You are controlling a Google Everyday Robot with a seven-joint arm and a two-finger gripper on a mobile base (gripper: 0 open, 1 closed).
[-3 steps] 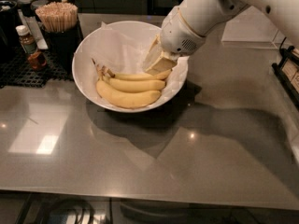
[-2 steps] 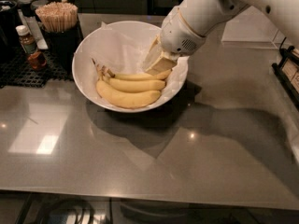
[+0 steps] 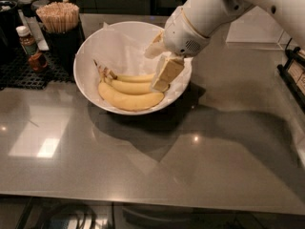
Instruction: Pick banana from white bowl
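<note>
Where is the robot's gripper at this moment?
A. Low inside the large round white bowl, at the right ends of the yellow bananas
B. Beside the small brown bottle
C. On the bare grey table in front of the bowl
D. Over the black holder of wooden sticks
A: the gripper reaches down inside the large round white bowl, over the right ends of the three yellow bananas.

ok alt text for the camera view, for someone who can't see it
A white robot arm reaches into a paper-lined white bowl, its open pincer at the tip end of the rearmost banana in a bunch of three. The bowl sits on a glossy grey counter, beside a cup of wooden sticks and a small bottle.
</note>
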